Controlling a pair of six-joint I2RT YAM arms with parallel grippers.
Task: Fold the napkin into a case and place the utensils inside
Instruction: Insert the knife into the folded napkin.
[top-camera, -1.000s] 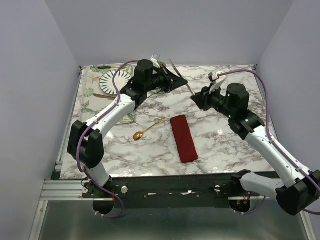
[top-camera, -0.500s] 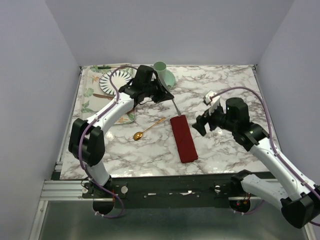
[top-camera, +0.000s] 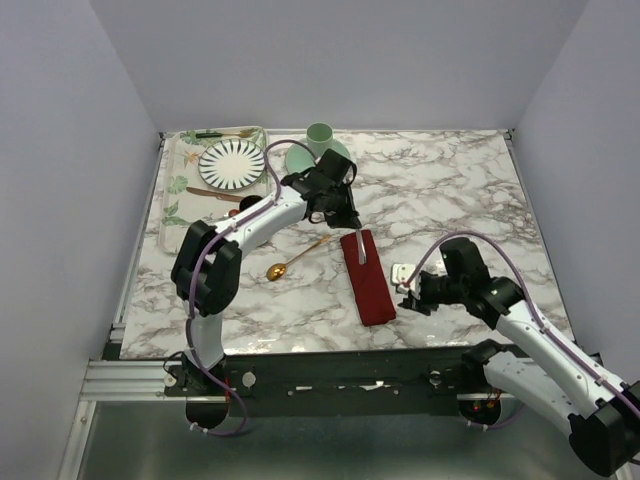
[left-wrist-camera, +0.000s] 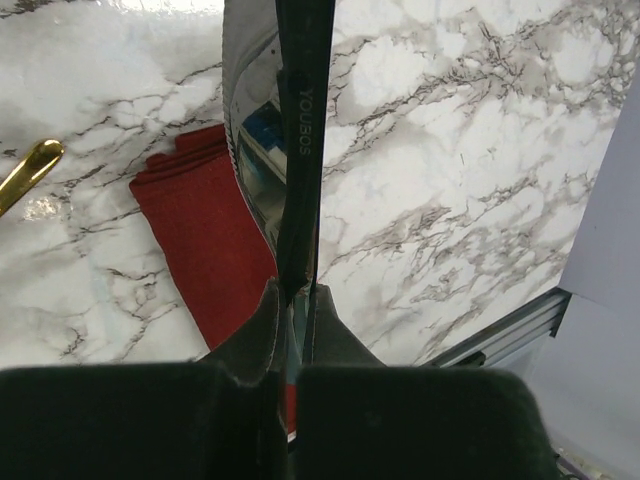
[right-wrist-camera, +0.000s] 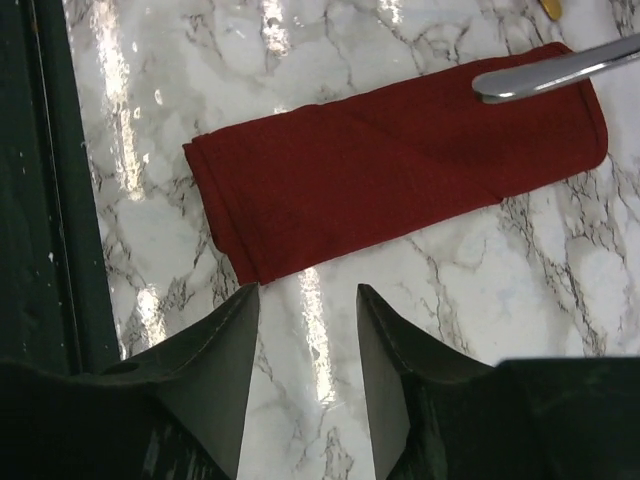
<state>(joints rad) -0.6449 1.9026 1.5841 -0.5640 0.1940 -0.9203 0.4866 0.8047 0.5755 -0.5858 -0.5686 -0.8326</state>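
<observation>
The napkin lies folded as a narrow dark red case (top-camera: 370, 285) in the middle of the table, also seen as the case (left-wrist-camera: 205, 235) and the case (right-wrist-camera: 400, 165). My left gripper (top-camera: 343, 217) (left-wrist-camera: 292, 295) is shut on the silver knife (top-camera: 357, 246) (left-wrist-camera: 300, 150) and holds it over the case's far end; the knife's handle end hovers above the cloth. The gold spoon (top-camera: 295, 258) (left-wrist-camera: 30, 170) lies left of the case. My right gripper (top-camera: 408, 292) (right-wrist-camera: 305, 295) stands open and empty just off the case's near right corner.
A patterned tray (top-camera: 172, 205) at the back left carries a striped plate (top-camera: 232, 163), a green-handled utensil (top-camera: 215, 133) and a brown-gold utensil (top-camera: 215, 193). A green cup on a saucer (top-camera: 319, 142) stands behind the left gripper. The table's near edge rail (right-wrist-camera: 50, 180) is close to my right gripper.
My left gripper carried the knife from the back of the table forward to the case's far end. My right arm drew back toward the near edge and now sits beside the case's near end.
</observation>
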